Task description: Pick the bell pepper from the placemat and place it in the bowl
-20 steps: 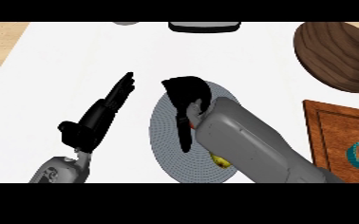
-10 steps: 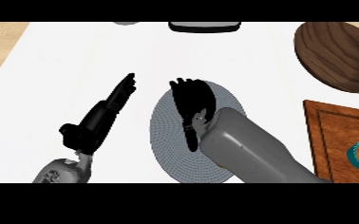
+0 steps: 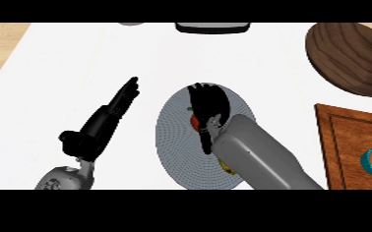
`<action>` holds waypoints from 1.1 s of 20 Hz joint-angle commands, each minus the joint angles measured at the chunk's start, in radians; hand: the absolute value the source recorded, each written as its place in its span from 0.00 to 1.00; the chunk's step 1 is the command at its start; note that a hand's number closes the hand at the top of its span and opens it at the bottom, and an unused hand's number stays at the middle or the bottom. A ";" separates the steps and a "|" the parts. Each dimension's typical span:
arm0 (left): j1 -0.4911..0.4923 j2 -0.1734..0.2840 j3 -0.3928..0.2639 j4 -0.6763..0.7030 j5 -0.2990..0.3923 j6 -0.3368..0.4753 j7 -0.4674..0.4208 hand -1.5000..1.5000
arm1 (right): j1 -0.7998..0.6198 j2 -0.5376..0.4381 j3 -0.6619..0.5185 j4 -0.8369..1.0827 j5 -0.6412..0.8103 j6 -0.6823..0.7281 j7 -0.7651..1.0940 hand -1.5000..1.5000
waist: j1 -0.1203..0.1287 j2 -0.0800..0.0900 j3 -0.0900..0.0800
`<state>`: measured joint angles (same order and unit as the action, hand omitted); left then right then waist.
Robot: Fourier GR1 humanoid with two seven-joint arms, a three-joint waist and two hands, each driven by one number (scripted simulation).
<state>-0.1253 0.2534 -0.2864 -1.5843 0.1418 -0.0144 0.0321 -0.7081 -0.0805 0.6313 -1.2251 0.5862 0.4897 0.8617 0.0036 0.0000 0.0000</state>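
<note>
From the head view I had my right hand [image 3: 207,109] down over the round grey woven placemat [image 3: 174,142], its black fingers pointing away from me and bent over a red bell pepper [image 3: 195,122], of which only a small red patch with a touch of green showed at the hand's left edge. The fingers looked curved around that patch, though the hand hid most of the pepper, so I could not tell how much of it they enclosed. The pepper sat on the placemat, near its middle and toward the far half, under the hand. The grey right forearm [image 3: 258,157] ran in from the lower right and covered the near right part of the mat, and a small yellow bit [image 3: 227,168] showed just beside the forearm on the mat; I could not tell what it was. My left hand [image 3: 102,125] rested to the left of the placemat, apart from it, above the white bench [image 3: 87,59], with its fingers straight and together, pointing up and to the right, holding nothing. The dark brown wooden bowl [image 3: 341,54] stood at the far right of the bench, well apart from the placemat and cut by the edge of the view. A brown wooden board [image 3: 341,142] lay at the right edge nearer me, and a dark rounded object [image 3: 212,27] sat at the far edge.
</note>
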 commanded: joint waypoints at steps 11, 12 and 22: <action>0.003 -0.060 0.049 -0.017 -0.053 -0.048 0.046 0.50 | 0.035 0.039 -0.139 0.146 0.163 -0.066 -0.235 1.00 | 0.002 0.000 0.000; -0.003 -0.059 0.062 -0.002 -0.033 -0.069 0.030 0.50 | 0.011 0.071 -0.108 0.213 0.188 -0.089 -0.287 1.00 | 0.006 0.002 0.000; -0.013 -0.085 0.097 0.038 -0.075 -0.111 0.000 0.50 | -0.013 0.080 -0.117 0.270 0.283 -0.222 -0.368 1.00 | 0.002 0.001 0.000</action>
<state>-0.1302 0.1733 -0.2136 -1.5559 0.0666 -0.0990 0.0376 -0.7186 -0.0080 0.5275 -0.9738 0.8269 0.2982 0.5289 0.0075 0.0001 -0.0001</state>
